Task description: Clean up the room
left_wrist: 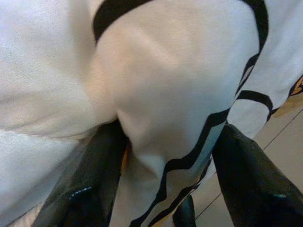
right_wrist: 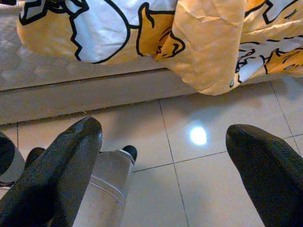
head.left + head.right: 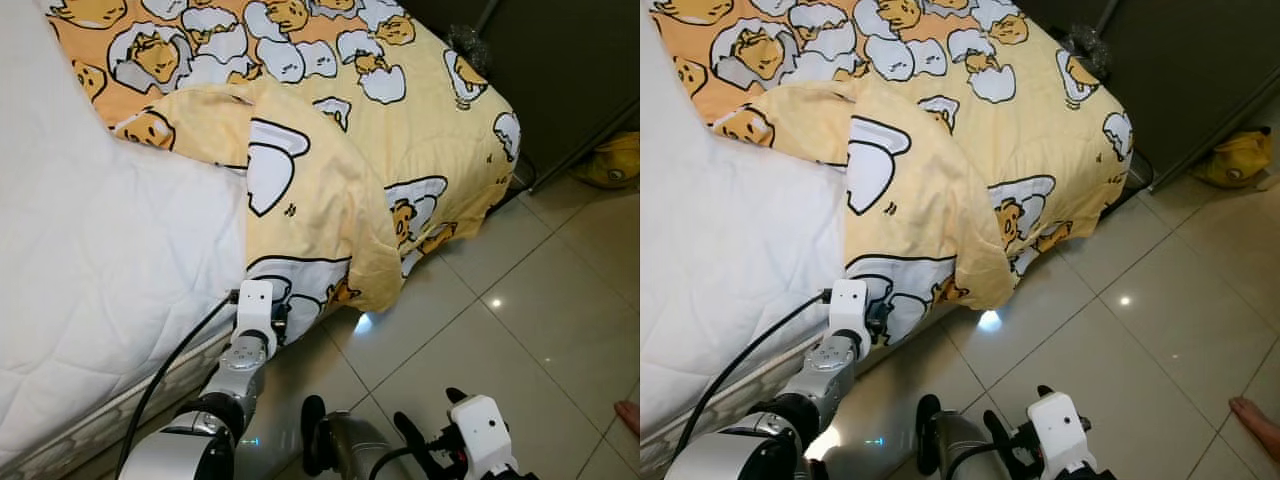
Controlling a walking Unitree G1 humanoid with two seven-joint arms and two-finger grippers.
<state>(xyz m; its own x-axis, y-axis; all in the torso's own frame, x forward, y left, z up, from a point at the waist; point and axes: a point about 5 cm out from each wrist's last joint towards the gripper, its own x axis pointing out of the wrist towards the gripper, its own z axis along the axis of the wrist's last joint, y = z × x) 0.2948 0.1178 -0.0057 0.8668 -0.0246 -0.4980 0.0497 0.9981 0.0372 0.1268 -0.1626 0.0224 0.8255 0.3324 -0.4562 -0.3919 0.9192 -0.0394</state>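
Shiny pale floor tiles (image 3: 520,330) run beside a bed with a soft white quilted mattress (image 3: 90,270), and the bed is not made yet.

On it lies a thin yellow blanket with cartoon egg pictures (image 3: 330,130), rumpled, 1 corner folded back and hanging over the edge. Most work looks left. Left pincer (image 1: 165,165) has its 2 black fingers (image 1: 90,184) spread around a fold of the hanging blanket, seemingly not yet squeezing. Right pincer (image 2: 161,161) is wide open over the floor, holding nothing.
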